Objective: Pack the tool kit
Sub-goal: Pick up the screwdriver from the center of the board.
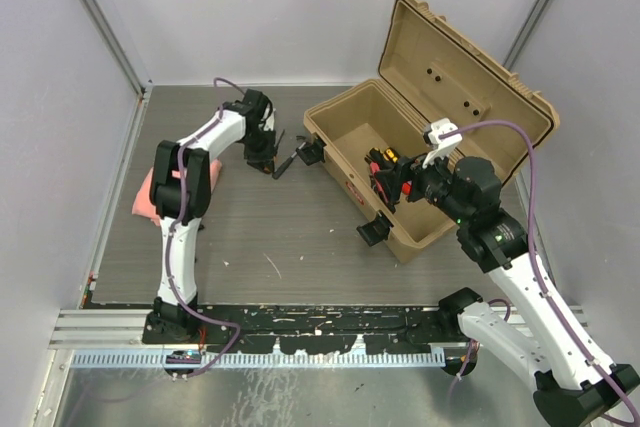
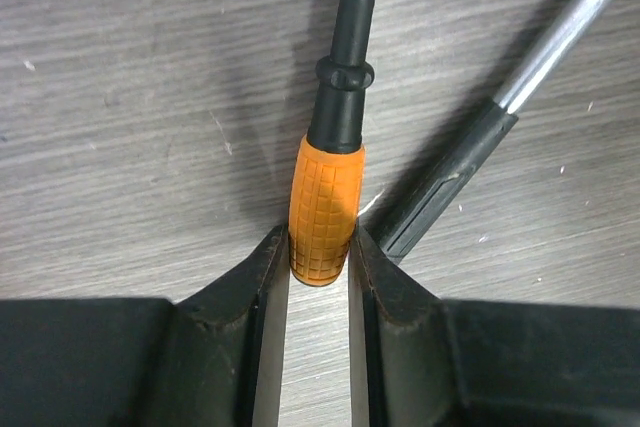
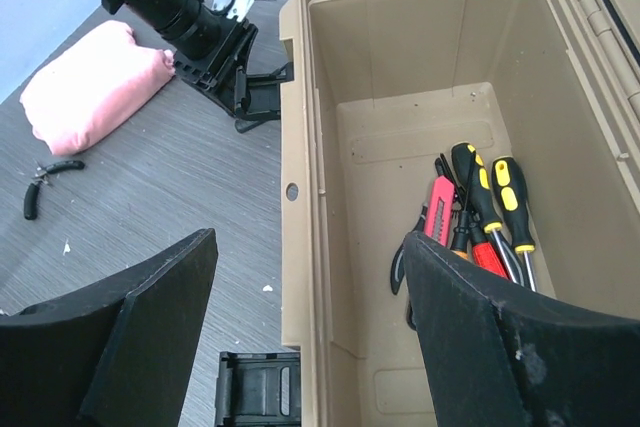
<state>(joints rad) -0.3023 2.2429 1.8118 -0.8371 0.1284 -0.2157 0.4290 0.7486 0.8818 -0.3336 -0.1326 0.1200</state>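
Note:
The tan ribbed case (image 1: 345, 132) stands open with its lid up; it also shows in the right wrist view (image 3: 300, 147). Several tools (image 3: 475, 212) lie inside it: yellow-and-black screwdrivers, a red knife, pliers. My left gripper (image 2: 320, 247) is low over the table left of the case (image 1: 262, 152), with its fingers closed against the end of an orange-handled screwdriver (image 2: 325, 207). A black-handled tool with a silver shaft (image 2: 450, 182) lies right beside it. My right gripper (image 3: 310, 242) is open and empty above the case's front wall (image 1: 405, 185).
A pink folded cloth (image 1: 145, 197) lies at the table's left edge, also in the right wrist view (image 3: 95, 87). Small black pliers (image 3: 45, 182) lie on the table near it. Black latches (image 1: 375, 230) hang open off the case's front.

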